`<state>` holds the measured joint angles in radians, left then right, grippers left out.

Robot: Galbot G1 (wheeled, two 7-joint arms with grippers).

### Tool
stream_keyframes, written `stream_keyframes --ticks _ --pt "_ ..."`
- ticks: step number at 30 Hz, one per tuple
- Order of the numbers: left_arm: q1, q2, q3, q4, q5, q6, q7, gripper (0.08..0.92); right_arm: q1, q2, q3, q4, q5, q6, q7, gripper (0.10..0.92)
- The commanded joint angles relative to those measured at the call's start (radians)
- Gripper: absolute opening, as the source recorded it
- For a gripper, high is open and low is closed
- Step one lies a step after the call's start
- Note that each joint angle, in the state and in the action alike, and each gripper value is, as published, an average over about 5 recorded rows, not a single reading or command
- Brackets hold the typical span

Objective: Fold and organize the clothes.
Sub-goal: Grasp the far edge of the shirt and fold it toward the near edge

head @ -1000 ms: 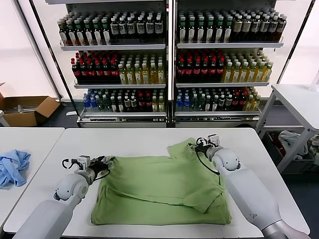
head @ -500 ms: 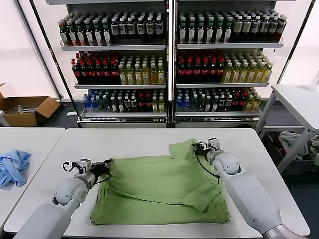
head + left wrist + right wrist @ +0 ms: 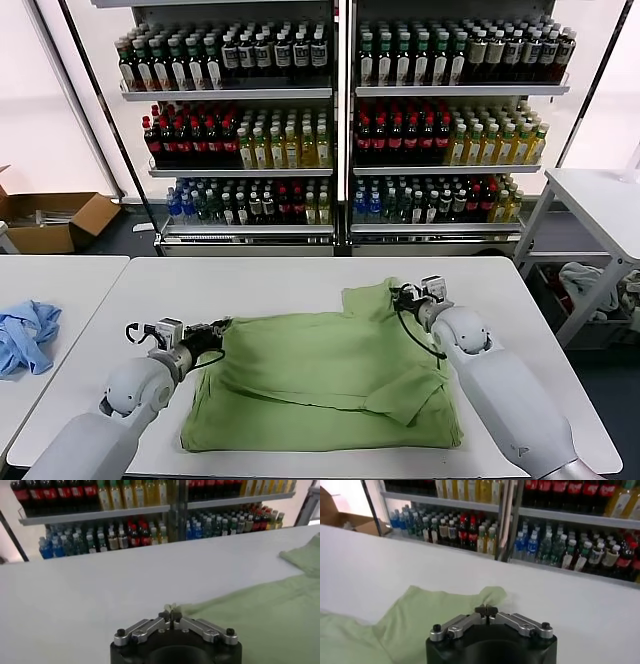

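The clothes are one light green shirt (image 3: 320, 380) lying partly folded on the white table (image 3: 270, 285). My left gripper (image 3: 222, 325) sits low at the shirt's far left corner, shut on a small pinch of green cloth (image 3: 171, 611). My right gripper (image 3: 398, 294) is at the far right, where a flap of the shirt (image 3: 420, 615) sticks out toward the shelves, and it is shut on that flap's edge (image 3: 485, 611). The shirt's collar, buttons and print are hidden.
A crumpled light blue garment (image 3: 25, 335) lies on a separate table at the left. Shelves of bottles (image 3: 340, 120) stand behind the table. A cardboard box (image 3: 50, 220) is on the floor at the back left, and another white table (image 3: 600, 200) stands at the right.
Both grippers have shut on the shirt's edges. The left gripper has crept slightly inward along the cloth, and the far flap has shifted a little.
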<state>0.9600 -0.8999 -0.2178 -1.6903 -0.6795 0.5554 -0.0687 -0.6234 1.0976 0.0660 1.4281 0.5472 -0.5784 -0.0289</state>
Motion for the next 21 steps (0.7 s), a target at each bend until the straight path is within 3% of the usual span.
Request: stream_keyframes --ticks 1,11,21 --pt "0.029 0.017 -0.025 -0.11 0.0 -0.03 -0.012 0.085 -0.045 -0.046 0.038 0.187 0.056 0.004 0.011 0.107" --pt "0.165 0.074 -0.097 -0.242 0.02 -0.038 -0.061 0.085 -0.181 -0.169 0.099 0.377 0.094 0.001 0.011 0.107" --pt "0.329 0.13 -0.141 -0.347 0.06 -0.068 -0.163 0.085 -0.412 -0.286 0.169 0.554 0.087 0.0 0.007 0.107"
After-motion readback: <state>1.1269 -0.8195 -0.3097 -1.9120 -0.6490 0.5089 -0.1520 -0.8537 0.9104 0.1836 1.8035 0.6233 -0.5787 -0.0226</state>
